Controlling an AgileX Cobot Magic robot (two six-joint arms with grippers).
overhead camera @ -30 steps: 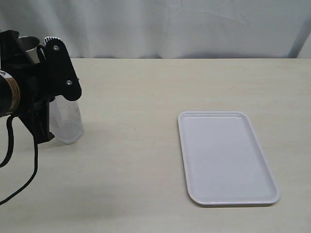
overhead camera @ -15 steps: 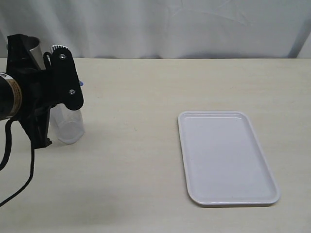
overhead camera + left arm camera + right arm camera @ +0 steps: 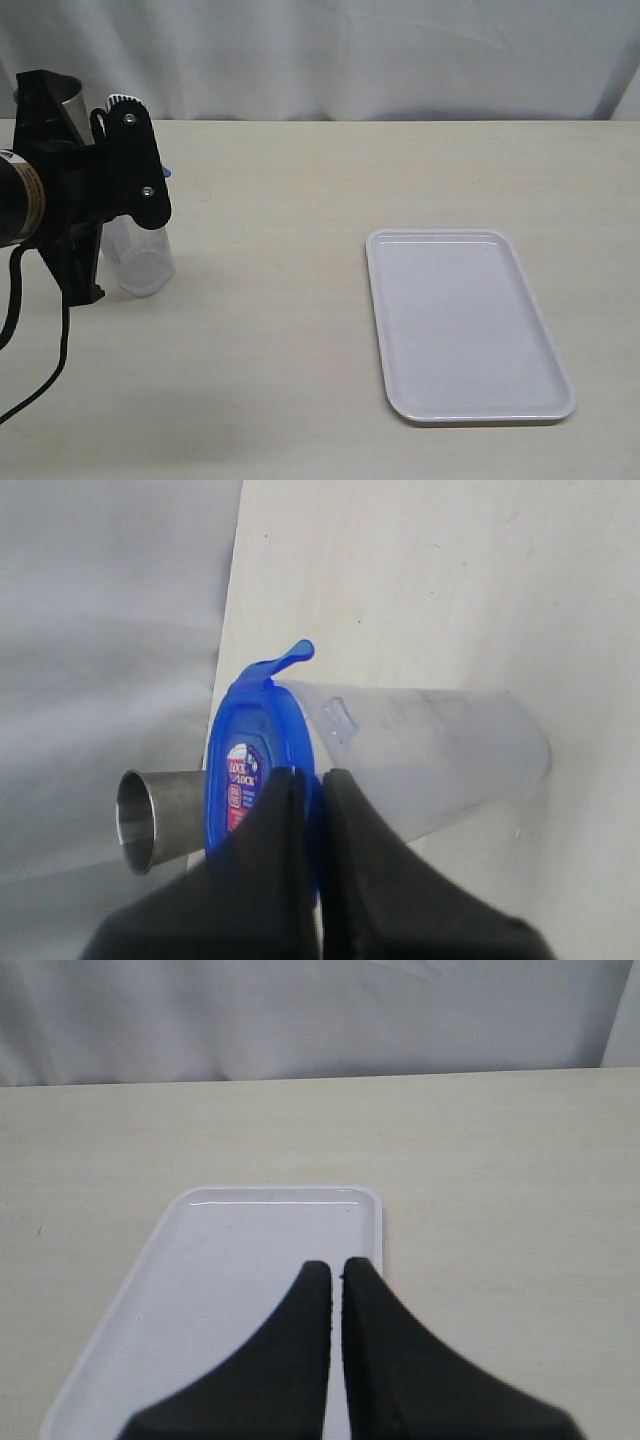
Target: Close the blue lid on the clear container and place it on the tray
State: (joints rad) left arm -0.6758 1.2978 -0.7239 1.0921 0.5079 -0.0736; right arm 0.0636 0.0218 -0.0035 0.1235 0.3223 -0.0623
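Observation:
The clear container stands upright at the table's far left, its top hidden behind my left arm. In the left wrist view the blue lid sits on the mouth of the clear container, one flap sticking up. My left gripper is shut on the lid's near edge. A sliver of the blue lid shows past the arm. The white tray lies flat at the right. My right gripper hovers shut and empty beside the tray.
A shiny steel cup stands right behind the container, close to my left arm; in the wrist view the steel cup lies just past the lid. A white curtain backs the table's far edge. A black cable hangs from the left arm.
My left arm shifted slightly to the right and settled over the container's top. A bit of blue lid now shows past the arm. The tray has not moved.

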